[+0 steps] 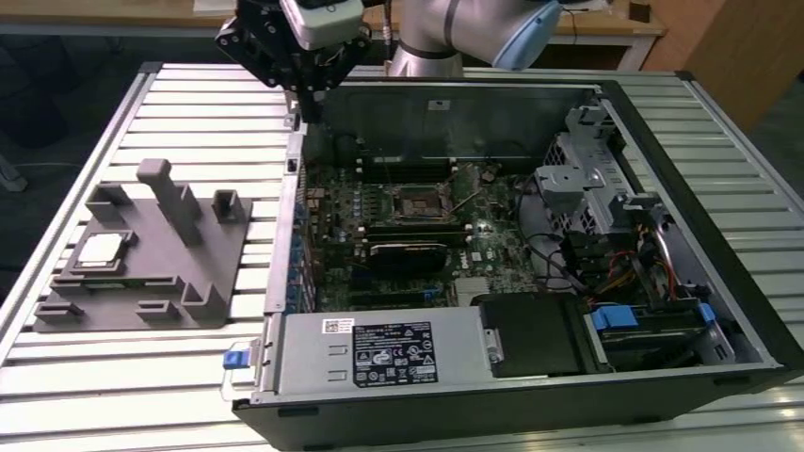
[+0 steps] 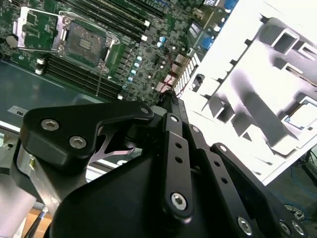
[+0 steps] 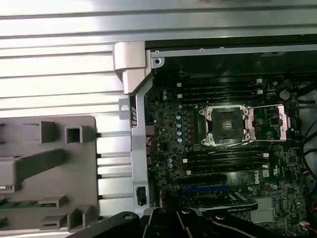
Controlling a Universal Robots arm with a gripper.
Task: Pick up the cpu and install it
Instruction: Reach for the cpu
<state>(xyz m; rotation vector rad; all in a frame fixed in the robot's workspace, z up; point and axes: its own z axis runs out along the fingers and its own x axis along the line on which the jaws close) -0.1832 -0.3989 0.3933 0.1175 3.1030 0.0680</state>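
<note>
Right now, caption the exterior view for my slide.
Gripper hovers over a corner of the open computer case while the cpu lies in the grey fixture on the exterior view's left.

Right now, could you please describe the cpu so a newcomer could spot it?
Find the open case on the table; on the exterior view's left lies a grey block with posts and slots. The cpu is the small flat square on that block, its silvery top unlike the grey plastic around it.

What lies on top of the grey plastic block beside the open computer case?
The small square silver-grey cpu rests flat on the grey plastic block; the surface beneath the chip is covered.
</note>
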